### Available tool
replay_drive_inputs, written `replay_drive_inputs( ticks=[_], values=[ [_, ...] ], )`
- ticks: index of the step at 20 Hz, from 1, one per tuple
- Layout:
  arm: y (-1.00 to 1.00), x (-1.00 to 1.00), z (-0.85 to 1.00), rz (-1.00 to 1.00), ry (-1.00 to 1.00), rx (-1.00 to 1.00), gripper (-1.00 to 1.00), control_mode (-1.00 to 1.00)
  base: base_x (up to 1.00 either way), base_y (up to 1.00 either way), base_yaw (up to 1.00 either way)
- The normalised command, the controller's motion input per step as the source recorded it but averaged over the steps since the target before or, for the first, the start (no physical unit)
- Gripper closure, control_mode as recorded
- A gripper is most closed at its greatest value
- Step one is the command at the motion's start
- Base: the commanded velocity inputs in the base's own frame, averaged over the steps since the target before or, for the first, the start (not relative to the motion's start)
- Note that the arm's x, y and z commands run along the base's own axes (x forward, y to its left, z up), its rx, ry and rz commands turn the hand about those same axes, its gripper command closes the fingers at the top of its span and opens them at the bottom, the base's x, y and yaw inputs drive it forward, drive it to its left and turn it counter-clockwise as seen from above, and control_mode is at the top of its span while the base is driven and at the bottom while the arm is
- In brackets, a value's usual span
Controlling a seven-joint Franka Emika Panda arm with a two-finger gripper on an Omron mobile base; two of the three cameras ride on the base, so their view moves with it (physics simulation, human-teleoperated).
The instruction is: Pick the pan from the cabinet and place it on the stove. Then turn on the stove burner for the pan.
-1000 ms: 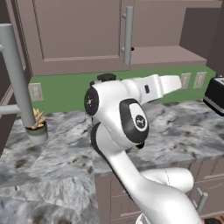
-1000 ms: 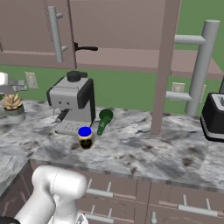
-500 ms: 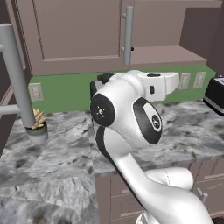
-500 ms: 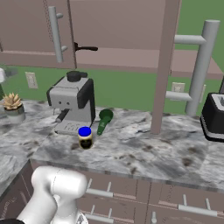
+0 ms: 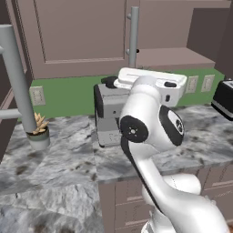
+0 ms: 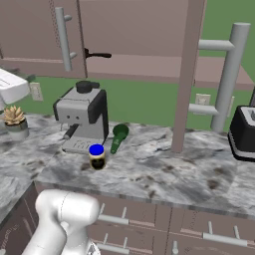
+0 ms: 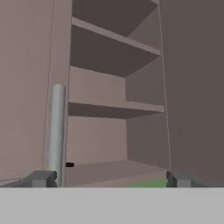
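The cabinet [image 7: 113, 109] stands open ahead of my hand, its mauve-brown shelves bare. Of the pan, a thin dark handle [image 6: 97, 55] pokes out from behind the closed door on the lowest shelf; its tip [image 7: 69, 164] shows beside the grey bar handle [image 7: 57, 131]. The pan's body is hidden. My gripper [image 7: 109, 178] is open, its fingertips [image 7: 43, 177] spread wide with nothing between them, still short of the cabinet. The white hand [image 5: 150, 79] hovers in front of the coffee machine. The stove is out of view.
On the marble counter [image 6: 164, 169] stand a grey coffee machine [image 6: 82, 117], a blue-lidded jar [image 6: 96, 156], a green scoop-like object [image 6: 118, 135], a potted plant [image 6: 15, 119] and a black toaster [image 6: 244, 132]. An open cabinet door [image 6: 187, 74] with bar handle [image 6: 229, 74] juts out at the right.
The arm has swung: in the left base view it has drawn rightward, uncovering part of the coffee machine. The gripper has stayed open.
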Motion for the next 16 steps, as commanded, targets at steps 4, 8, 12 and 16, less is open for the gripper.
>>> replay_drive_inputs(
  ticks=[4,8,12,16],
  values=[
    [-0.21,0.71,0.00,0.06,0.11,0.08,-1.00,-1.00,0.00,0.00,0.00],
    [-0.19,0.70,0.00,0.06,0.12,0.10,-1.00,-1.00,0.00,0.00,0.00],
    [0.01,0.61,0.00,0.14,0.02,0.10,-1.00,-1.00,0.00,0.00,0.00],
    [0.14,0.44,0.00,0.18,0.00,0.10,-1.00,-1.00,0.00,0.00,0.00]
  ],
)
